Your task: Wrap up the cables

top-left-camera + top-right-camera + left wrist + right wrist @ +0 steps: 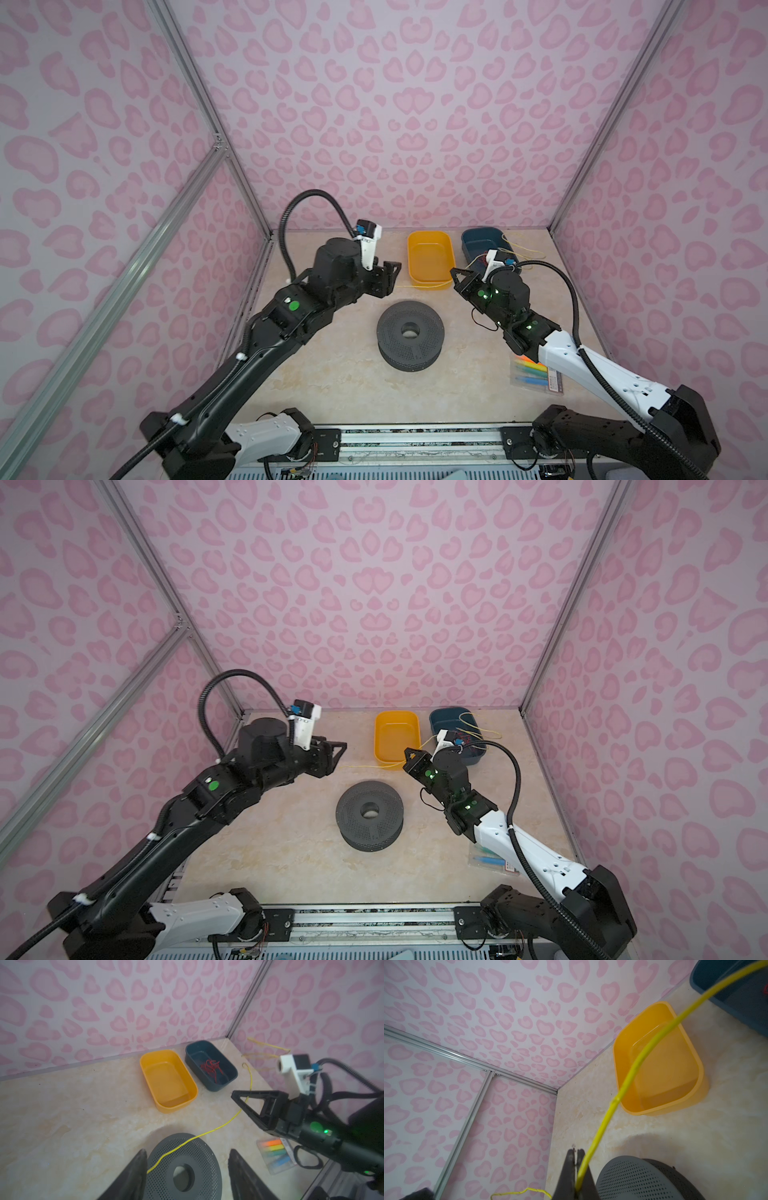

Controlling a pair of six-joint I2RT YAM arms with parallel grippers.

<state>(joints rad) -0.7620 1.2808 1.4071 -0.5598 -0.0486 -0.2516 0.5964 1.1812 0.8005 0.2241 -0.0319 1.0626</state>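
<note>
The cable is a thin yellow wire (419, 286) stretched high above the table between my two grippers, in front of the yellow bin. Its far end loops loosely over the blue bin (515, 245). My right gripper (576, 1150) is shut on the wire (629, 1076), which comes out from between its jaws and arcs away. My left gripper (187, 1153) is open above the grey perforated spool (187, 1167). The wire's (207, 1132) free end lies against the inner side of one left finger (139, 1167). In both top views the grippers (392, 270) (457, 274) face each other behind the spool (410, 334).
A yellow bin (430, 257) and a blue bin (478, 245) stand at the back; the blue one holds a tangle of red wires (212, 1068). A clear pack of coloured markers (536, 372) lies at the right under the right arm. Patterned walls enclose the table.
</note>
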